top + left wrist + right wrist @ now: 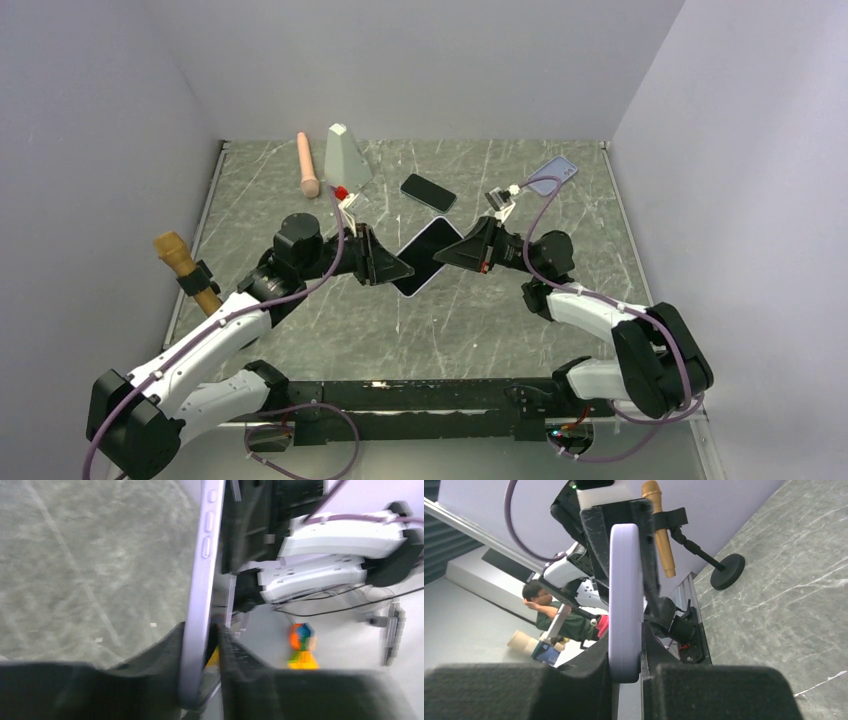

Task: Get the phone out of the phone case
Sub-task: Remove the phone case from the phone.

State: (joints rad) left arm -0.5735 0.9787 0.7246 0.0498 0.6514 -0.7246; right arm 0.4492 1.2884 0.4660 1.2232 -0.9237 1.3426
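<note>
1. At the far left of the top view, a gold-brown microphone is sitting tilted in a black stand, right beside the left arm.
2. Toward the upper left of the grey marbled tabletop, a beige cylinder is lying flat. Just to its right a grey wedge-shaped block is standing upright.
3. The left gripper is reaching in from the left at the centre of the frame. Its fingers are sitting on either side of the lower-left edge of the lavender case. The wrist view is blurred, so I cannot tell whether they are clamping that edge or only bracketing it.
4. The phone is sitting inside that case, its dark screen facing the overhead camera, and is being held between the two grippers in the middle of the frame.
5. Just above centre, a black phone is lying flat on the tabletop, apart from both grippers.
6. The right gripper is coming in from the right and clenching the case's upper-right edge. Its pads are pressing against both faces.
7. At the upper right, a second lavender case is lying near the table's far corner.
</note>
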